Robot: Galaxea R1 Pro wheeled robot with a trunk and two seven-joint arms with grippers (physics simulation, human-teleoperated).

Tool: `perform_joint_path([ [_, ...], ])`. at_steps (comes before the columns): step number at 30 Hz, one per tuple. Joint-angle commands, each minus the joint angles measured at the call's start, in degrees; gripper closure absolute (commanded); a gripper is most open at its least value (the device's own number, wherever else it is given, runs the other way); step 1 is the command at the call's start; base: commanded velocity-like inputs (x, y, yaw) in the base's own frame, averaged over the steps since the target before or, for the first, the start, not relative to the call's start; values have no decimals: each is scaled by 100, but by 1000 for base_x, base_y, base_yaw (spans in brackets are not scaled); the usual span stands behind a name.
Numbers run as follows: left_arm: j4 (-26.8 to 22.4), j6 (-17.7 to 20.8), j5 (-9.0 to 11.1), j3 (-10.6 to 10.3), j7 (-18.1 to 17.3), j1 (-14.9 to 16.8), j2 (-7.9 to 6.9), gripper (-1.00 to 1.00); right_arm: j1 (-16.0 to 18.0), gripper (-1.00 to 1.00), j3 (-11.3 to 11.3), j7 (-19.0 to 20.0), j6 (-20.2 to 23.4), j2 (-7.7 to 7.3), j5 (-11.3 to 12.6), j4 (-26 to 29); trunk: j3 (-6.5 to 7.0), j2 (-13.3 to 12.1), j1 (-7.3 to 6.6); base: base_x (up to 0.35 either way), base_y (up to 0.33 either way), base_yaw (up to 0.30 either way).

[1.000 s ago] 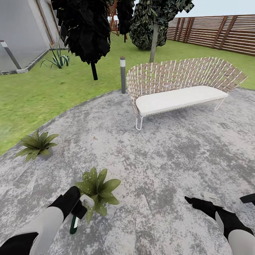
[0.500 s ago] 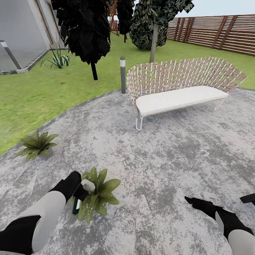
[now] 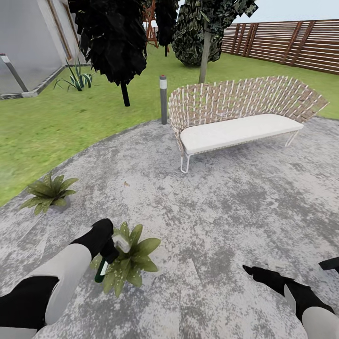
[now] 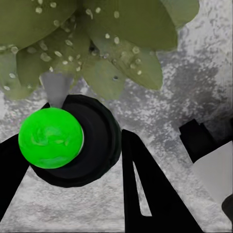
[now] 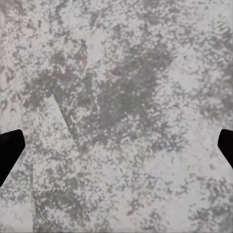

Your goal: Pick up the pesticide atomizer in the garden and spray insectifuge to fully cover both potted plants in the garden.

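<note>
Your left tool [image 3: 109, 252] grips the pesticide atomizer [image 3: 107, 260] beside the nearer potted plant [image 3: 129, 260], apparently dotted white; your right tool [image 3: 249, 270] stands wide.

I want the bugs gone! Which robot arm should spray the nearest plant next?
The left. Its gripper already holds the pesticide atomizer right beside the near potted plant, whose leaves show droplets. The right gripper is open, over bare paving, away from the plant.

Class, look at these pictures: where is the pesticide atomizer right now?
In the head view the pesticide atomizer sits low on the left, held in the left tool just beside the nearer potted plant, on the paving in front of the bench.
</note>
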State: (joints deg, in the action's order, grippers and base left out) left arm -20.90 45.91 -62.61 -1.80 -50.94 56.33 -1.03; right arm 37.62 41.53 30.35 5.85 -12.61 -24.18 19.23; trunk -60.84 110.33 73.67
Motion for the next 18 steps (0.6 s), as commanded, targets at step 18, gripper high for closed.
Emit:
perform_joint_path([
  [18, -18, 26, -457, -91, -191, 1, 124, 100, 7, -100, 40, 50, 39, 4, -16, 11, -4, 2, -1, 0, 0, -119],
])
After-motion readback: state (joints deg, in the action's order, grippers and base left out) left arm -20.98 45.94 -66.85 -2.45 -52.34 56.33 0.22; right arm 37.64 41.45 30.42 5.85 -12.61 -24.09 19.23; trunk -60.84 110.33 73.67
